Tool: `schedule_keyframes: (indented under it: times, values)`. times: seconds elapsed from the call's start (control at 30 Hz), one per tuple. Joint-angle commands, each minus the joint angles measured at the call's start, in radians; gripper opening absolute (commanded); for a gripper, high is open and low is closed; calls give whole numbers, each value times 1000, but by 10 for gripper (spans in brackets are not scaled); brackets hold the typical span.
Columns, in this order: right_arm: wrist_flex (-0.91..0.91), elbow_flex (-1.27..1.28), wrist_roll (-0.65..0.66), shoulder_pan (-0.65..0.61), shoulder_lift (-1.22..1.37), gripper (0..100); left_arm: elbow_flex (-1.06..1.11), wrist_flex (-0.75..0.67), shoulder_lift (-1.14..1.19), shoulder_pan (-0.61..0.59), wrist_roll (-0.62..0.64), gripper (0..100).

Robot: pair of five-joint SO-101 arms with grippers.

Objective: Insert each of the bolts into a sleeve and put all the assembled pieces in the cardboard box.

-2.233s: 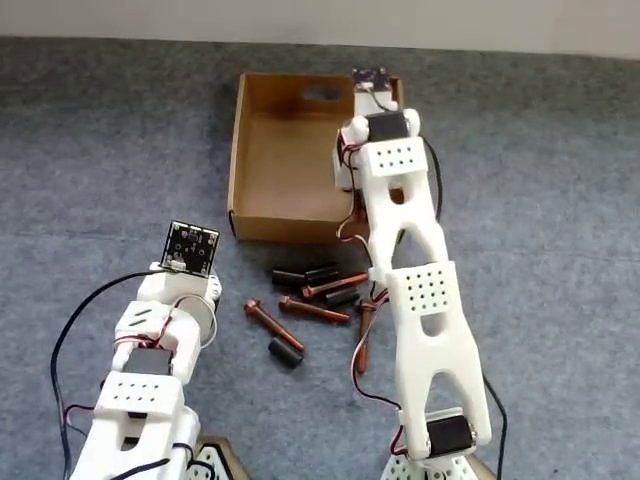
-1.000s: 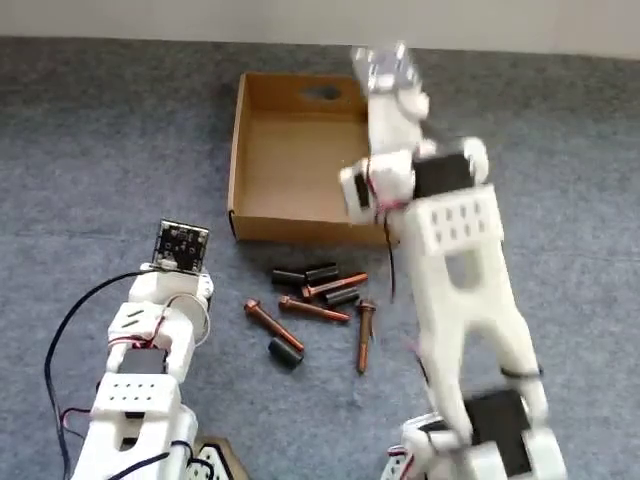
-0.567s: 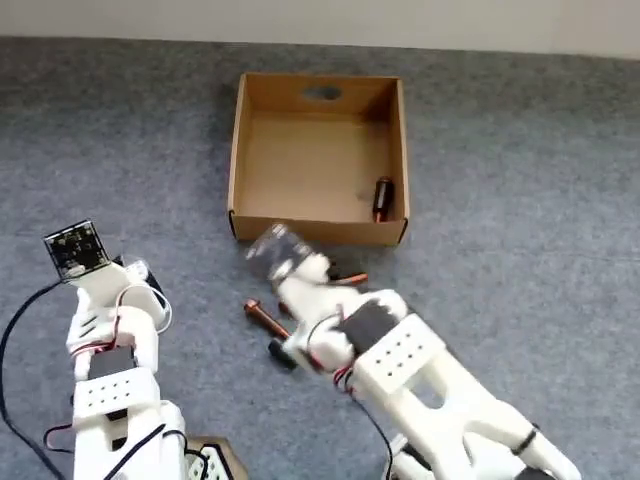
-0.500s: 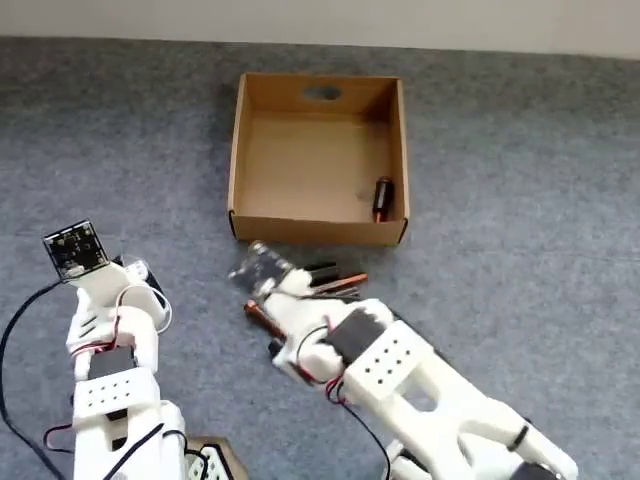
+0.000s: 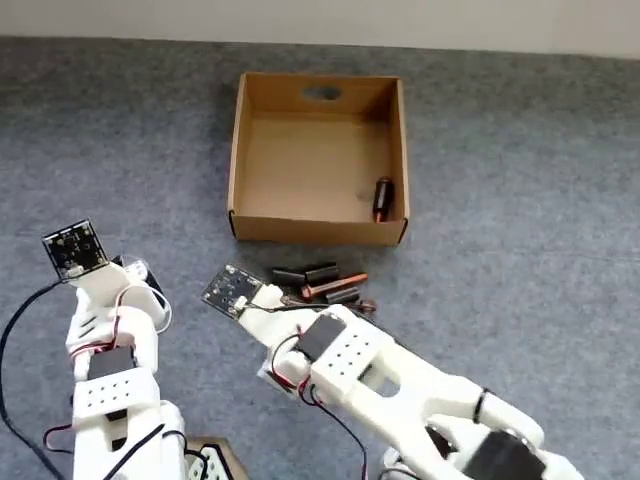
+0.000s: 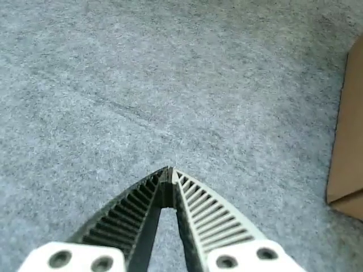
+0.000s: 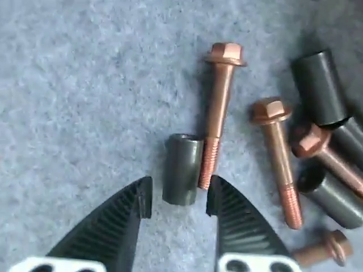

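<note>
The cardboard box stands at the back of the grey carpet, and one bolt-in-sleeve piece lies in its near right corner. In front of the box lie loose dark sleeves and copper bolts. My right arm hangs over this pile. In the right wrist view my right gripper is open, with a short dark sleeve just ahead of its fingertips. A copper bolt lies against that sleeve. My left gripper is shut and empty over bare carpet.
More bolts and sleeves lie bunched to one side of the right gripper. The left arm sits at the near left, away from the pile. A corner of the box is in the left wrist view.
The right arm has swung back from over the box down to the loose pieces, leaving an assembled piece in the box. The left arm has shifted to the left.
</note>
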Motion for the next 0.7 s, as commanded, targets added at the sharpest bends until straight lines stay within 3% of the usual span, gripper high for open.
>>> schedule_keyframes:
  times: [0.0,0.07,0.17,0.33,0.5,0.67]
  values:
    - [-33,-5,8,-7,54,156,-45,-18,-16,-12,5,21]
    - [-33,-5,8,-5,77,140,-45,-18,-16,-12,5,21]
    - [-30,-7,8,-5,85,13,-45,-18,-16,-12,5,21]
    - [28,-16,3,45,15,5,-45,-18,-16,-12,5,21]
    - [151,-7,8,186,-240,5,-44,-18,-16,-12,5,21]
    - [223,39,8,426,-478,5,-44,-18,-16,-12,5,21]
